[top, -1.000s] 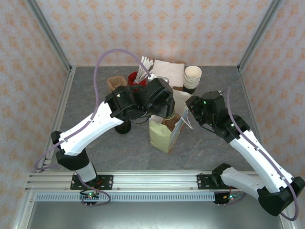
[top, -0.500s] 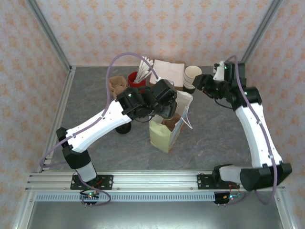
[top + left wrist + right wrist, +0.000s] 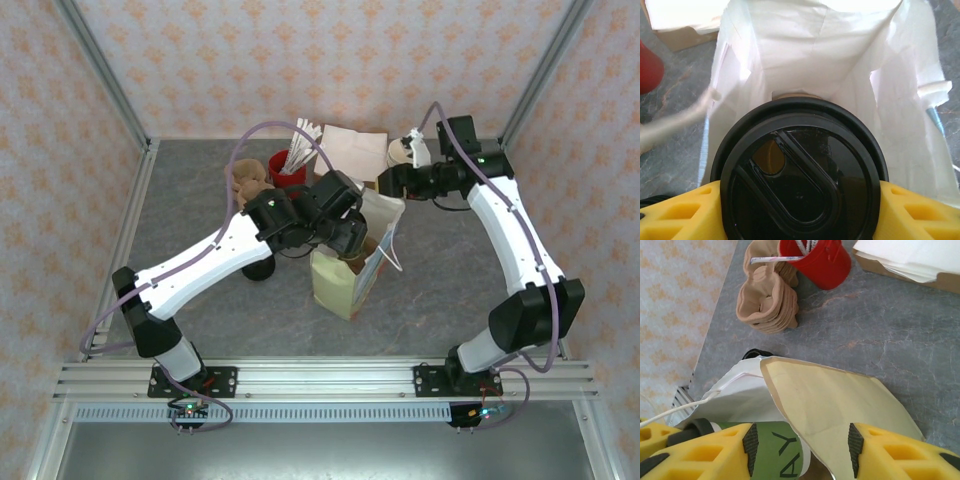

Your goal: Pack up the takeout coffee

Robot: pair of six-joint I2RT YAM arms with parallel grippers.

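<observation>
Left claw [image 3: 800, 207] is closed partway around the takeout coffee [image 3: 800, 175]. Its yellow fingers [image 3: 920, 210] press in on both sides just under the round black lid. From my seat the cup hangs upright over the open mouth of the paper bag [image 3: 805, 45], which stands in the middle of the bench [image 3: 450, 280]. I cannot tell whether the cup's base has dipped below the bag's rim.

Right claw [image 3: 802, 447] sits at the bag's far right rim with its jaws well apart. The cream flap of the bag lies beneath them, and I see nothing pinched between the pads.

Beyond the bag, toward the far wall, a red cup [image 3: 820, 260] holds straws. A stack of brown drink carriers [image 3: 767, 295] lies just left of it, and a box of napkins [image 3: 350, 150] sits to its right.
</observation>
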